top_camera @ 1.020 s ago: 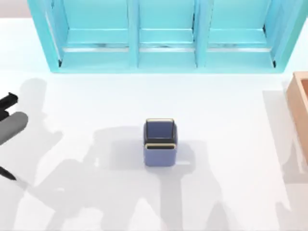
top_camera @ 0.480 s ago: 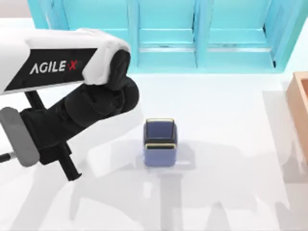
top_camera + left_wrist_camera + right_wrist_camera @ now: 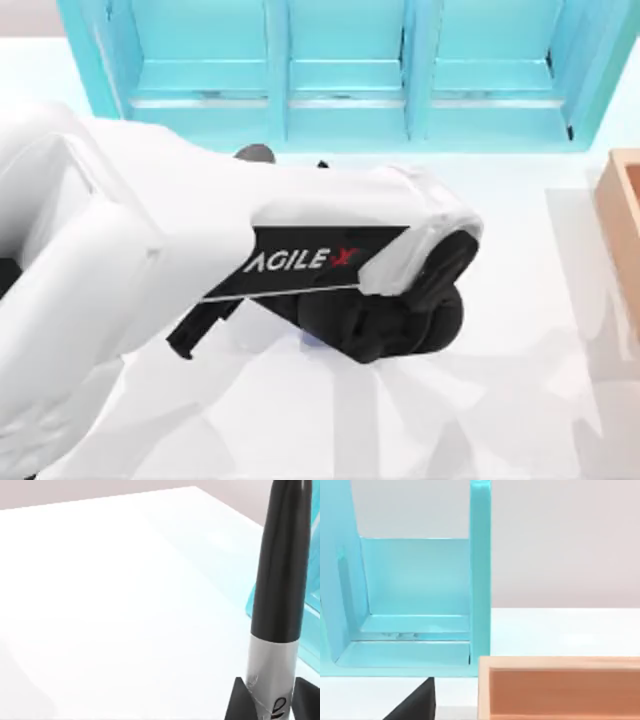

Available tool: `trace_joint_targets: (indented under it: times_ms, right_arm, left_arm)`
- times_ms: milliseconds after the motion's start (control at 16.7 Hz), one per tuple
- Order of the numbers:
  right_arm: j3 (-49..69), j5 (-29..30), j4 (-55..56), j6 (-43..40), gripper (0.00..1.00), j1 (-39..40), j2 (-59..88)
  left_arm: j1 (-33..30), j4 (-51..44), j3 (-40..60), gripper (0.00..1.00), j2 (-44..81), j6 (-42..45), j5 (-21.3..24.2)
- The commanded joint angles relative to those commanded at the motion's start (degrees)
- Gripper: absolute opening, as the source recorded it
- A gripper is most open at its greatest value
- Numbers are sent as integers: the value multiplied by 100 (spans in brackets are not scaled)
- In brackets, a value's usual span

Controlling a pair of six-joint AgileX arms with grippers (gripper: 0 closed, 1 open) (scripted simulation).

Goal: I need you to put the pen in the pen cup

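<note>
My left arm reaches from the left across the middle of the table. It covers the pen cup, of which just a blue sliver peeks out under the wrist. In the left wrist view the pen, black with a silver section, stands between the two dark fingers of my left gripper, which is shut on it. White tabletop lies beyond the pen. The right wrist view has a dark edge of my right gripper near the table's right side.
A large turquoise shelf unit runs along the back of the table; one corner of it is in the right wrist view. An open wooden box sits at the right edge.
My left arm has swung in from the left edge with the pen and now lies over the pen cup, which was in plain sight before.
</note>
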Motion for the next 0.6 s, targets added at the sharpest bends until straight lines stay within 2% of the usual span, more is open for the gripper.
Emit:
trace_joint_targets:
  times_ms: [300,420,600]
  right_arm:
    - [0,0,0,0,100,0,0]
    - [0,0,0,0,100,0,0]
    - [0,0,0,0,100,0,0]
  left_arm:
    - [-801,-105,442,0,134,1150,-1606]
    - [-989,-118,582,0,154,1419,-2063]
    - [-1134,-123,710,0,165,1627,-2458]
